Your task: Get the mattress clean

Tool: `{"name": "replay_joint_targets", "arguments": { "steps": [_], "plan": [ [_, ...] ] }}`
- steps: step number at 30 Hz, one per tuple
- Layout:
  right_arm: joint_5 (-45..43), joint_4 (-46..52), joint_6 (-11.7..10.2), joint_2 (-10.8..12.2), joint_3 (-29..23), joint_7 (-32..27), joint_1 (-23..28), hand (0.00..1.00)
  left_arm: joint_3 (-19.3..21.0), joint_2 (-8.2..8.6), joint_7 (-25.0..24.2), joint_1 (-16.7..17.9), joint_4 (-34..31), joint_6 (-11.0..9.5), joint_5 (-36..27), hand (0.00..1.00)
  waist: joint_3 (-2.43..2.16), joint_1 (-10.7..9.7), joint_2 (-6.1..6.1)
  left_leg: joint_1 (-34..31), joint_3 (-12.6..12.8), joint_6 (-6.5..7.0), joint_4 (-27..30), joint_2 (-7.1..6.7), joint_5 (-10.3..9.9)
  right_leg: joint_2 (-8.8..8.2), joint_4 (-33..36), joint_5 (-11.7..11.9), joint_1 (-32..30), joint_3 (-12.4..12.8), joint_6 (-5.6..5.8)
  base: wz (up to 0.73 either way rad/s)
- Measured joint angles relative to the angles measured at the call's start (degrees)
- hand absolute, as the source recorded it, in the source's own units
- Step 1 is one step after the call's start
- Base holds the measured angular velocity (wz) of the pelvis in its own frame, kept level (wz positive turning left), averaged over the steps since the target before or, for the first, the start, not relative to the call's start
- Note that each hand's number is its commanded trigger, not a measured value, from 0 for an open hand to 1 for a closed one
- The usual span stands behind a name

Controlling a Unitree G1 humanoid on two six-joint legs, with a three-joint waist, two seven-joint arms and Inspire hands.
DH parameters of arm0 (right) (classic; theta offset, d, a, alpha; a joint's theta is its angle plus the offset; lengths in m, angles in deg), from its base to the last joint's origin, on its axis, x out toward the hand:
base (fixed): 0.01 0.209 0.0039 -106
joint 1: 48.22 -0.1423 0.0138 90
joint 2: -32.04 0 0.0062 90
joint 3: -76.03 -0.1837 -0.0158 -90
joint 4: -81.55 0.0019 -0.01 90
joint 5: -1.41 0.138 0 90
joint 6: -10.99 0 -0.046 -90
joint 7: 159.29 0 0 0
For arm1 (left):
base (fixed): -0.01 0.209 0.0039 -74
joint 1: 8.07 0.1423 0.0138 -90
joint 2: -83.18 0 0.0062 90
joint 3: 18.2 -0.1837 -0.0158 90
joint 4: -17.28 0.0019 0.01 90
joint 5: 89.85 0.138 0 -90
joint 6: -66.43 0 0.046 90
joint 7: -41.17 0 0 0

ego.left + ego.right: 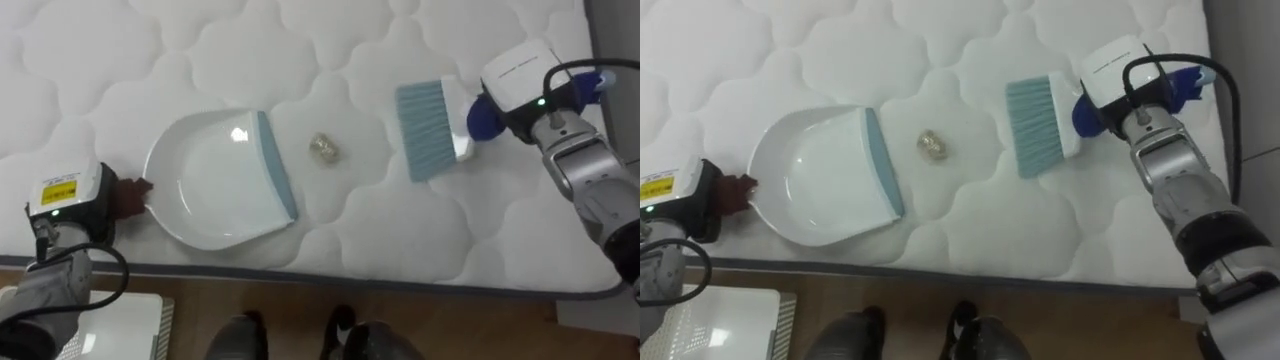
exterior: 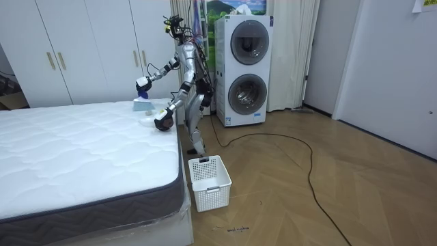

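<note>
Left eye view: the left hand (image 1: 118, 197) is clasping the dustpan (image 1: 215, 180) by its handle on the bed (image 1: 300, 40), with a crumpled scrap (image 1: 325, 149) lying just outside its lip, near the brush (image 1: 425, 128). The right hand (image 1: 520, 112) is meeting the brush's handle, but its grasp is hidden and I cannot tell it.

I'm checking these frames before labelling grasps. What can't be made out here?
Both eye views: how the right hand holds the brush; the white box on its back covers the grasp.
Same for the left hand at the handle of the dustpan.
The scrap on the mattress: too small to identify.
Left eye view: the white basket, cut off by the bottom edge.
</note>
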Motion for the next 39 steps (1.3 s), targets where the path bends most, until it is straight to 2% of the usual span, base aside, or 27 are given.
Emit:
{"name": "replay_joint_targets", "arguments": {
  "steps": [10, 13, 15, 19, 21, 24, 27, 32, 39],
  "plan": [
    [-0.30, 7.41, 0.30, 0.21, 1.07, 2.59, 0.66, 1.00, -0.05, -0.02, -0.19, 1.89, -0.27, 1.23, -1.69, 1.00, -0.06, -0.96, -0.07, 0.81, 0.08, -0.10, -0.71, 0.09, 0.06, 0.55, -1.30, 0.41, 0.70, -0.07, -0.01, -0.01],
    [0.02, 8.85, 1.21, 0.74, 1.65, 3.96, 2.08, 1.00, -0.14, 0.02, -0.84, 1.95, 0.13, 1.62, -1.65, 1.00, -0.11, -0.88, -0.08, 1.78, 0.07, -0.15, -1.47, 0.24, 0.09, 1.00, -2.15, 0.75, 1.80, -0.07, 0.07, -0.05],
    [0.69, 9.67, 3.13, 2.14, 1.99, 5.63, 2.76, 1.00, -0.62, 0.02, -1.67, 1.99, 0.13, 2.45, -1.66, 1.00, -0.22, -0.96, 0.12, 2.20, 0.15, -0.18, -1.91, 0.40, 0.11, 1.14, -2.90, 1.05, 2.31, -0.50, 0.04, -0.06],
    [2.55, 12.44, 4.67, 3.50, 1.97, 7.67, 4.60, 1.00, -1.54, 0.05, -2.00, 2.03, 0.11, 3.65, -1.67, 1.00, -0.29, -1.01, 0.26, 3.20, 0.43, -0.21, -2.53, 0.43, 0.13, 1.19, -3.18, 1.09, 3.04, -0.50, 0.04, -0.01],
    [2.58, 14.04, 5.82, 4.68, 1.96, 8.24, 6.22, 1.00, -1.97, 0.25, -2.72, 2.24, 0.11, 4.03, -1.81, 1.00, -0.60, -1.12, 0.87, 3.73, 0.38, -0.23, -2.65, 0.63, 0.12, 1.48, -3.72, 1.11, 3.84, -0.50, 0.07, 0.00],
    [4.17, 16.47, 6.14, 5.26, 2.08, 10.00, 8.06, 1.00, -4.02, 0.39, -2.91, 2.64, 0.14, 4.66, -4.29, 1.00, -1.04, -1.37, 2.08, 4.00, 0.34, -0.26, -2.75, 0.96, 0.10, 1.84, -4.41, 1.50, 4.40, -0.61, 0.10, 0.00],
    [6.13, 18.09, 6.53, 6.42, 2.08, 11.94, 9.47, 1.00, -4.84, 0.96, -2.93, 3.17, 0.17, 4.78, -5.01, 1.00, -1.02, -1.64, 2.73, 4.09, 0.42, -0.35, -2.70, 0.96, 0.16, 1.79, -4.11, 1.55, 4.36, -0.54, 0.06, 0.00],
    [8.37, 19.85, 5.86, 6.96, 2.86, 15.21, 11.64, 1.00, -5.17, 2.12, -2.95, 3.39, 0.16, 4.82, -4.99, 1.00, -0.95, -1.54, 3.10, 3.94, 0.42, -0.58, -2.55, 0.99, 0.33, 1.82, -4.03, 1.66, 4.12, -0.56, -0.16, 0.00],
    [9.00, 19.91, 5.88, 8.59, 3.11, 20.68, 12.30, 1.00, -5.01, 3.60, -2.98, 3.44, 0.15, 4.90, -4.99, 1.00, -1.08, -1.59, 3.99, 2.75, 0.30, -0.56, -1.69, 1.04, 0.32, 1.83, -3.90, 1.71, 3.10, -0.54, -0.24, 0.00]
  ]
}}
